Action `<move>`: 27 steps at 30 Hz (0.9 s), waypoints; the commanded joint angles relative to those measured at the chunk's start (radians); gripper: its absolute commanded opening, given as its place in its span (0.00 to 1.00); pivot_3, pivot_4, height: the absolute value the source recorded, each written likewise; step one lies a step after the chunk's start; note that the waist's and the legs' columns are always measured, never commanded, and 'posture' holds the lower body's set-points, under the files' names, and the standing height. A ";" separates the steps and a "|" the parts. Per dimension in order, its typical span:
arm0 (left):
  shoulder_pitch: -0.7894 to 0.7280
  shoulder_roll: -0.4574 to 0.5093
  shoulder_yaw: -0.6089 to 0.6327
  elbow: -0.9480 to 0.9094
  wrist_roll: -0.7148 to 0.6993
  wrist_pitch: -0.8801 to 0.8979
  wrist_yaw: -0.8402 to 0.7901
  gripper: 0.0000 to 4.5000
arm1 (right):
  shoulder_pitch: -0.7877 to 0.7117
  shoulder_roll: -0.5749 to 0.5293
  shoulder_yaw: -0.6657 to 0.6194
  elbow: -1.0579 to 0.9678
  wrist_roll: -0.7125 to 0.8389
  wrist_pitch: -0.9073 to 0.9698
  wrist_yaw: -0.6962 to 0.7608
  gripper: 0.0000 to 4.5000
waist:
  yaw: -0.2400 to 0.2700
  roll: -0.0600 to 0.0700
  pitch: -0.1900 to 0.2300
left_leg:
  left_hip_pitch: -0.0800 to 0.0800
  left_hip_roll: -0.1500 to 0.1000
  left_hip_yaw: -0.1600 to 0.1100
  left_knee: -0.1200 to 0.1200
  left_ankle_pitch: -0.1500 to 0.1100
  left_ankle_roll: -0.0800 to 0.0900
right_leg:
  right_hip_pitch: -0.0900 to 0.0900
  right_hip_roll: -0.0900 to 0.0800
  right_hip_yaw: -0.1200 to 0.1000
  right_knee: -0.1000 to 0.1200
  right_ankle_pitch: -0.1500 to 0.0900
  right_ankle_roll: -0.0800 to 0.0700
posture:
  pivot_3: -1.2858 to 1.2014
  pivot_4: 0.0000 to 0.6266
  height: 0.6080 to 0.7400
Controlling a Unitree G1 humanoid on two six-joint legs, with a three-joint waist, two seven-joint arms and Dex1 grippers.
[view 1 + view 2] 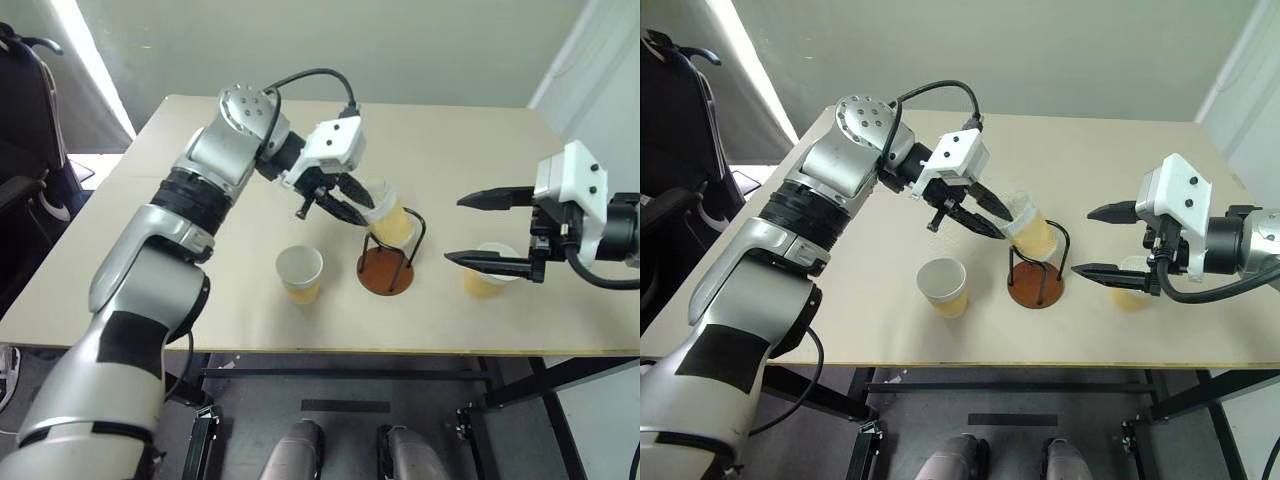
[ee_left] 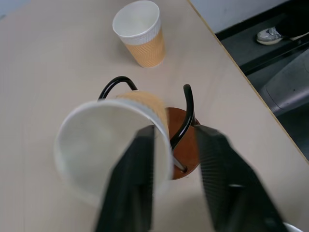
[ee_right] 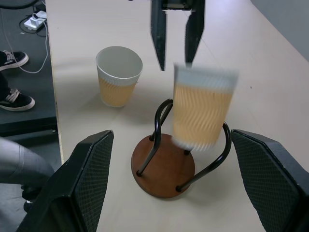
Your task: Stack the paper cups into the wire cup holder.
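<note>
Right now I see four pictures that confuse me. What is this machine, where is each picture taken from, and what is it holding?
It is a humanoid robot with two arms, each ending in a two-fingered pincer. Two pictures come from its head, looking down; two from its wrists. On the table stand a wire cup holder and two paper cups. A third cup leans in the holder, under the open left pincer. The open right pincer holds nothing.

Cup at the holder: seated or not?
Not seated: the cup hangs tilted between the holder's wires, above its base.
</note>
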 commanded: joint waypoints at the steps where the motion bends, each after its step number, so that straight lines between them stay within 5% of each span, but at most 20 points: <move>1: -0.025 -0.020 0.066 0.009 0.000 0.007 -0.034 0.61 | -0.011 -0.011 -0.035 -0.015 0.001 -0.020 -0.008 0.87 | 0.000 0.000 0.000 | 0.000 0.000 0.000 0.000 0.000 0.000 | 0.000 -0.001 0.000 0.000 0.000 0.001 | 0.52 0.24 1.00; 6: -0.025 -0.038 0.109 0.031 0.035 -0.003 -0.034 0.99 | -0.007 -0.015 -0.030 -0.013 -0.006 -0.029 -0.008 0.87 | 0.000 0.000 0.000 | -0.002 -0.001 0.000 0.002 0.000 0.002 | 0.000 -0.001 0.000 0.000 0.001 0.002 | 0.52 0.24 1.00; 17: -0.041 -0.048 0.311 0.044 0.028 0.084 0.023 0.99 | 0.060 -0.044 0.006 0.028 -0.105 -0.097 0.016 0.87 | -0.001 0.000 0.000 | -0.006 -0.001 0.000 0.009 -0.002 0.004 | -0.001 -0.001 0.001 -0.001 0.001 0.005 | 0.52 0.24 1.00; 27: 0.062 0.071 0.416 -0.165 -0.037 0.343 -0.029 0.99 | 0.131 -0.100 0.119 0.157 -0.308 -0.293 0.112 0.87 | -0.001 0.000 0.000 | -0.007 -0.002 0.000 0.010 -0.002 0.004 | -0.002 -0.001 0.001 -0.001 0.002 0.006 | 0.52 0.24 1.00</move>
